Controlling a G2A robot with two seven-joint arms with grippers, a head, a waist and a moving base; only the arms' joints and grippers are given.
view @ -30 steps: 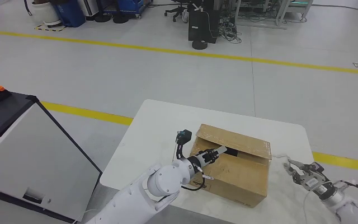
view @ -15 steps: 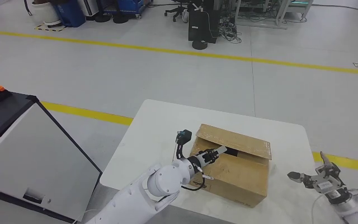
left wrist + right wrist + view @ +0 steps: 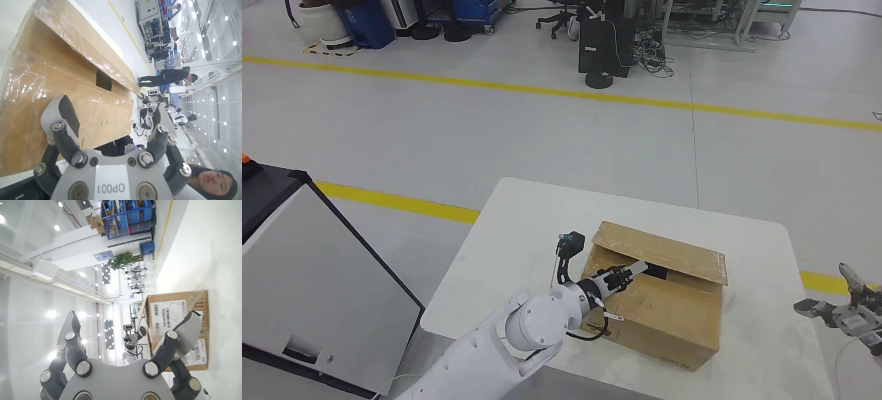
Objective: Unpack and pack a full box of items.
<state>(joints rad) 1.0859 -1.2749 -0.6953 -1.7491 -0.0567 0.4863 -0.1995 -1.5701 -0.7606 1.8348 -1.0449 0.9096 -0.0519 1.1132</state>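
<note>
One cardboard box [image 3: 657,305] sits on the white table [image 3: 532,230], toward the near right part. Top flaps are mostly down, with a dark gap running between them; clear tape [image 3: 24,83] clings to the flap surfaces. Shipping labels [image 3: 168,311] are on one side wall. Left gripper [image 3: 627,275] is at the left end of the gap, over the near flap, fingers spread wide, gripping nothing. Right gripper [image 3: 852,315] is out by the table's right edge, well apart from the box, fingers wide, empty.
</note>
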